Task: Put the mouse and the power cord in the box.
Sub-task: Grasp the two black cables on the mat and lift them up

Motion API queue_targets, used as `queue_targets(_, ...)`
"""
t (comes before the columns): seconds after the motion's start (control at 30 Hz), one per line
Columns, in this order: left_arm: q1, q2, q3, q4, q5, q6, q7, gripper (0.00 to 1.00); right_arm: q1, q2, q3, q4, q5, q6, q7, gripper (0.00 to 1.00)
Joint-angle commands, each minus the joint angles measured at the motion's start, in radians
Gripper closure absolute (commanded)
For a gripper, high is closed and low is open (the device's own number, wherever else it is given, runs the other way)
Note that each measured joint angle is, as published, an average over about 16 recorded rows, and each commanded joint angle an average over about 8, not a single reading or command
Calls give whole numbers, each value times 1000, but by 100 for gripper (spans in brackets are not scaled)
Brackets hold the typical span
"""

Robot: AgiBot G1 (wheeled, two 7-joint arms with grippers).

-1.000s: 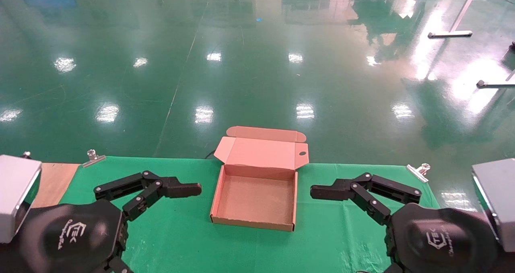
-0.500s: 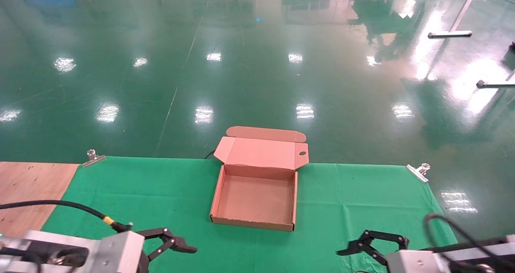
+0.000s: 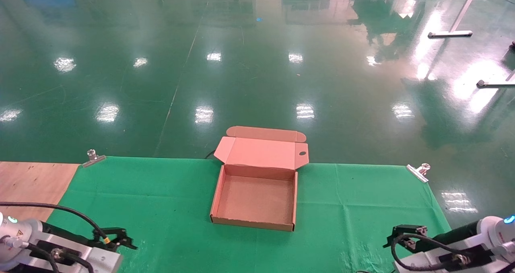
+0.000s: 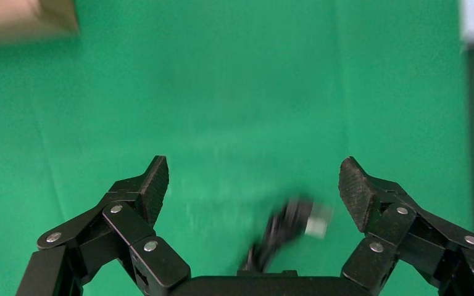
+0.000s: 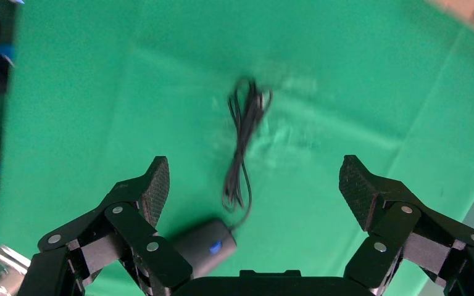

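Note:
The box [image 3: 254, 200] lies open and empty at mid-table, its lid folded back; one corner [image 4: 24, 18] shows in the left wrist view and another [image 5: 469, 12] in the right wrist view. My right gripper [image 5: 254, 176] is open above the green cloth. The black mouse [image 5: 205, 248] with its blue mark lies close to one finger, its thin cable [image 5: 244, 139] bundled beyond it. My left gripper [image 4: 254, 180] is open over a blurred black plug end with a pale tip, apparently the power cord [image 4: 287, 227]. In the head view both grippers [image 3: 116, 237] [image 3: 402, 233] sit low at the near corners, and mouse and cord are out of view.
A green cloth [image 3: 169, 208] covers the table, held by metal clips [image 3: 93, 157] [image 3: 418, 171] at its far corners. Bare wood [image 3: 28, 180] shows at the left. Beyond the far edge is the shiny green floor.
Both arms have drawn back from beside the box to the near corners of the table. The grippers stayed open. The box has not moved.

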Motion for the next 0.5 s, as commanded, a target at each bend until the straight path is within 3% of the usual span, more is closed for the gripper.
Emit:
queue_targets(0.03, -21, 17, 24, 61, 57, -12, 58, 0, 3, -11, -18, -21, -43, 16, -11, 0)
queue_targets(0.23, -35, 81, 69, 234, 150, -97, 185, 0, 7, -91, -47, -169, -105, 79, -85, 0)
queue_targets(0.5, -48, 153, 84, 431, 187, -216, 307, 0, 26, -206, -77, -403, -141, 139, -209, 0)
